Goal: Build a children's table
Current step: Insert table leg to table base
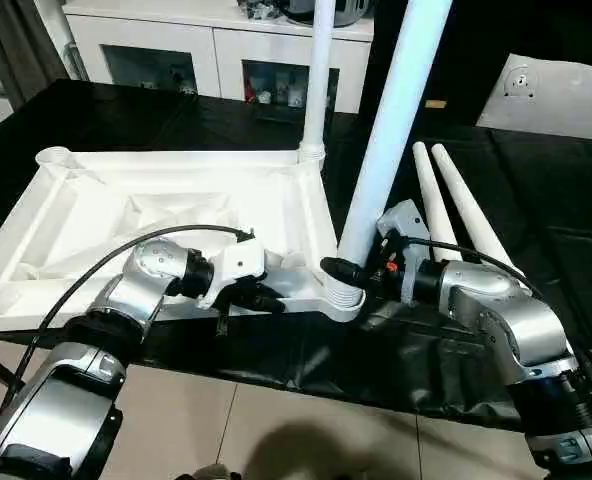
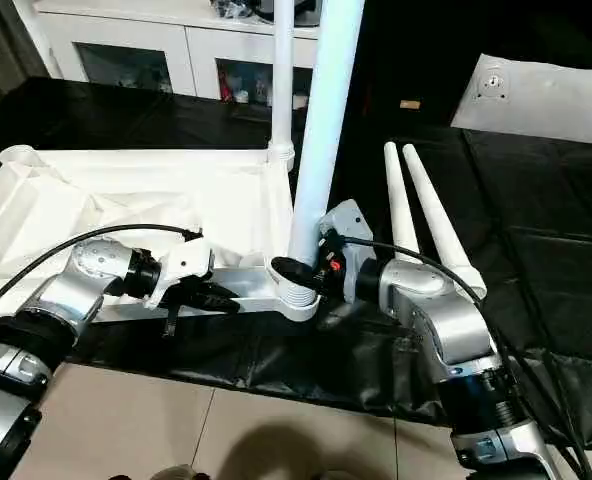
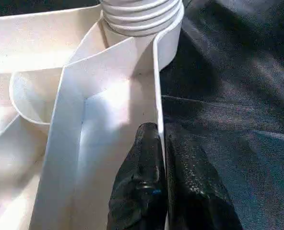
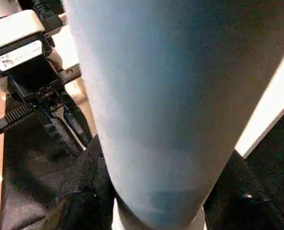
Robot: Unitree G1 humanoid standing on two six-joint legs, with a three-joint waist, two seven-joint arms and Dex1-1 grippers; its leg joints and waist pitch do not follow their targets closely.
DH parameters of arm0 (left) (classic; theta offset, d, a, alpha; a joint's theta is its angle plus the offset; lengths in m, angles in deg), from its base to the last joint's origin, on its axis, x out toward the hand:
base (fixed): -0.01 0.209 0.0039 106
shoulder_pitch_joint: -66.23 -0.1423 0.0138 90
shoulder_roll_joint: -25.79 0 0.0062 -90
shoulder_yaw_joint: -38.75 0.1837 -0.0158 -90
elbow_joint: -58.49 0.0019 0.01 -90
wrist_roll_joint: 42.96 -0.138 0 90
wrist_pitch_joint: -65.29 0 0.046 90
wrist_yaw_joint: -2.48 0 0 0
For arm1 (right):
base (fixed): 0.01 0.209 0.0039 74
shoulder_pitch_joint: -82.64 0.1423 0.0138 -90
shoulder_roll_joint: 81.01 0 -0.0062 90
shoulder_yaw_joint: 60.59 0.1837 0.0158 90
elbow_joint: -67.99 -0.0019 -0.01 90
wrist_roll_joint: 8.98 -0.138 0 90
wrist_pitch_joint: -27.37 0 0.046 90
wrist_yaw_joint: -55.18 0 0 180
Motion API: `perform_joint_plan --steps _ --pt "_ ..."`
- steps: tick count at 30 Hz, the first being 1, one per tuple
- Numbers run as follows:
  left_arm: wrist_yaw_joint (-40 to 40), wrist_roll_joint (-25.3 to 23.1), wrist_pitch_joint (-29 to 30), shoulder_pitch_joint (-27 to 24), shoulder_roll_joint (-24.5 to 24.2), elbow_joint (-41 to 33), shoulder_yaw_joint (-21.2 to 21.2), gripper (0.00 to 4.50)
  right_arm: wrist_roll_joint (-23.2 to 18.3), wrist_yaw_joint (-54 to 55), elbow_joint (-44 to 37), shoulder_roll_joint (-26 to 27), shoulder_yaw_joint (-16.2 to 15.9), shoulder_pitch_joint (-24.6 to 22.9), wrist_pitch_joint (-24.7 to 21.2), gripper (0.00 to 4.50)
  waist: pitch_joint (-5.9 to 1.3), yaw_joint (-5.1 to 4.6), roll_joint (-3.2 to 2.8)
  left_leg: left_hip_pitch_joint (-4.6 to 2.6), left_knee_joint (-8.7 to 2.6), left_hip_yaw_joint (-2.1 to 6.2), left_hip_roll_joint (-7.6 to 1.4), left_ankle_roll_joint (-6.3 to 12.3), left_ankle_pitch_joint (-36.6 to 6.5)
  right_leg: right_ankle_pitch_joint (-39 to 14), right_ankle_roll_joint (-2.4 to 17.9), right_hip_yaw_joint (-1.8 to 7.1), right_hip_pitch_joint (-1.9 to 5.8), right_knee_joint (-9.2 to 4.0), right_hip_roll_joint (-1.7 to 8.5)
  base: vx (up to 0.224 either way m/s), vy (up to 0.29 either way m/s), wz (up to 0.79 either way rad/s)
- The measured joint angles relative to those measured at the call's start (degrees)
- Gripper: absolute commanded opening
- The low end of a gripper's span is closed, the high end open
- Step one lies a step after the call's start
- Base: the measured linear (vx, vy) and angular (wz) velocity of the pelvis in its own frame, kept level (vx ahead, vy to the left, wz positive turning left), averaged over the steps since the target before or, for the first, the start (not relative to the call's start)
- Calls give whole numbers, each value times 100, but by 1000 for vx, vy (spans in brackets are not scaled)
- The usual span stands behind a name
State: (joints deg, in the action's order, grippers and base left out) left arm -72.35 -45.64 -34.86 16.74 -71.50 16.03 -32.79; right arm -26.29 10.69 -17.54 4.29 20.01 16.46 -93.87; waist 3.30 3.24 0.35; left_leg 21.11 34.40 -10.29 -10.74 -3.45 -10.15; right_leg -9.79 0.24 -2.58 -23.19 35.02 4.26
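Left eye view: the children's table (image 1: 166,215) lies upside down across the left and centre of the frame on a black-covered tabletop (image 1: 536,220), ribbed underside up. One leg (image 1: 319,75) stands upright in the far corner socket at upper centre. A second leg (image 1: 391,130) rises, leaning a little, from the near corner socket at centre. The right pincer (image 1: 351,272) is closed round the base of this second leg, just above the socket. The left pincer (image 1: 261,297), at lower centre-left, is pressed together on the table's near rim. Two spare legs (image 1: 456,215) lie side by side on the cloth at right. White cabinets (image 1: 216,50) stand along the top edge.

Left wrist view: the two black fingers (image 3: 142,191) pinch the thin white rim, one on either side, with the threaded leg base at top.

Right wrist view: the leg is very close, and the dark fingers (image 4: 89,191) seem to sit on either side of it.
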Motion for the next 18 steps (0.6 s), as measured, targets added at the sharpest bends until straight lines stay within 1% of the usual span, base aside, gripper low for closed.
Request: perform_joint_plan --steps 5,8,18 --pt "-21 2 -2 0 -1 0 -1 0 2 -41 4 -54 16 26 -68 193 0 0 1 0 -1 0 0 0 0 0 -1 0 0 0 0 0 0 0" --pt "-82 4 -28 2 -2 0 -1 0 11 -54 34 -72 3 30 -101 193 0 18 1 3 -1 0 0 0 0 -2 -3 -1 0 -2 0 0 0 0" --pt "-92 2 -33 2 -5 0 -4 0 12 -100 133 -59 0 82 -63 191 1 14 5 2 -1 0 0 0 0 -2 -2 -1 0 -3 1 0 0 0"
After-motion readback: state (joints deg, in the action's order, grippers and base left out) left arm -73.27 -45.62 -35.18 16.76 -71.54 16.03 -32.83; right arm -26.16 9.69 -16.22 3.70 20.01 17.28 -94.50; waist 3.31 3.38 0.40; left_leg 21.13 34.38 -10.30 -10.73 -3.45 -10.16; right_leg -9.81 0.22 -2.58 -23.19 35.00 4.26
